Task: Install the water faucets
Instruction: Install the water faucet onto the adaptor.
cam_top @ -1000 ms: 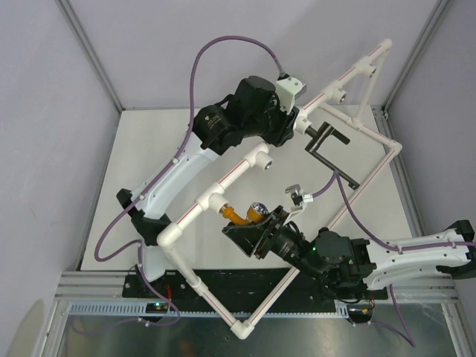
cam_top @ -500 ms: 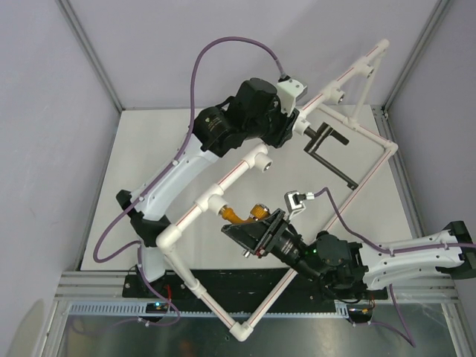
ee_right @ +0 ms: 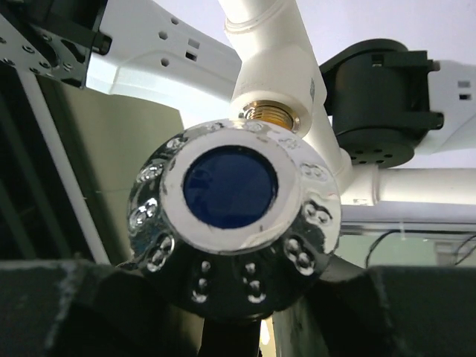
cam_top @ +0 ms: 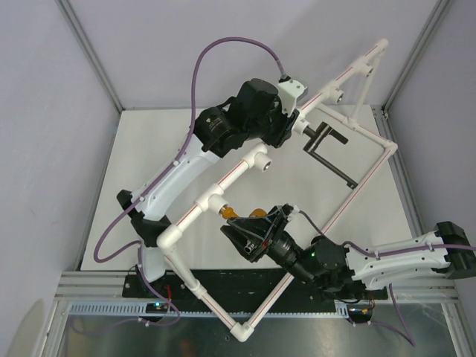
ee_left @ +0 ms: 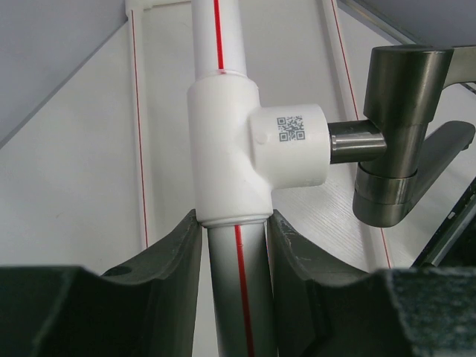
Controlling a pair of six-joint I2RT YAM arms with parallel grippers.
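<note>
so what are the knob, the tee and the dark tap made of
knob: looks like chromed metal or plated plastic, mirror-bright with reflections in its dimples; blue glossy disc in the middle.
threaded stub behind it: brass, by its yellow shine.
tee and pipe: matte white plastic, likely PVC.
tap: dark metal, brushed satin sheen.
</note>
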